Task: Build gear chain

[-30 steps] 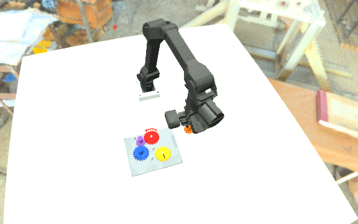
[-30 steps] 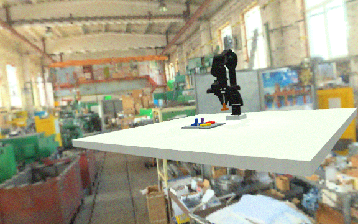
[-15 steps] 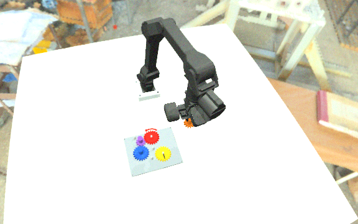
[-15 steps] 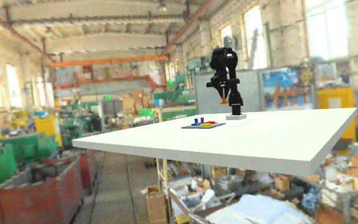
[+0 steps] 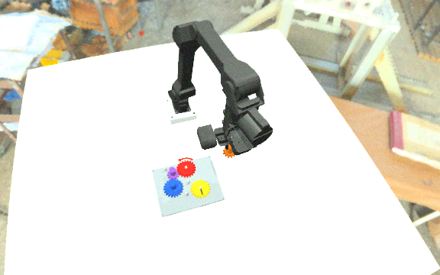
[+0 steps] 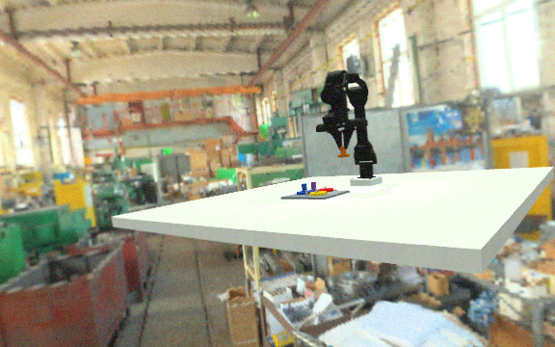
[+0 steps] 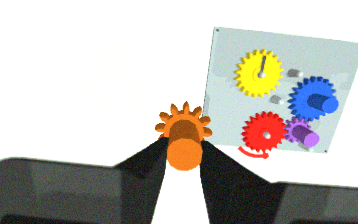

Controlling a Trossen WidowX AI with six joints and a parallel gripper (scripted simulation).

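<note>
My gripper (image 7: pixel 184 145) (image 6: pixel 342 148) is shut on the handle of an orange gear (image 7: pixel 185 115) (image 5: pixel 228 152) (image 6: pixel 343 154) and holds it high above the table, beside the board. On the grey board (image 5: pixel 172 208) (image 7: pixel 230 40) (image 6: pixel 289 197) sit the red gear (image 5: pixel 186 169) (image 7: pixel 260 125), the yellow gear (image 5: pixel 197 186) (image 7: pixel 252 80) with its black stripe, a blue gear (image 5: pixel 168 189) (image 7: pixel 300 102) and a small purple gear (image 5: pixel 172 173) (image 7: pixel 308 137). The purple gear lies between the red and blue gears and appears to touch both. Two empty pegs (image 5: pixel 186 194) (image 7: pixel 276 99) show between blue and yellow.
The white table (image 5: pixel 90 172) (image 6: pixel 403 212) carries the arm's base (image 5: pixel 183 118) (image 6: pixel 365 181) behind the board. The red arrow (image 5: pixel 179 160) (image 7: pixel 252 154) is beside the red gear. Another empty peg (image 5: pixel 166 169) stands near the purple gear.
</note>
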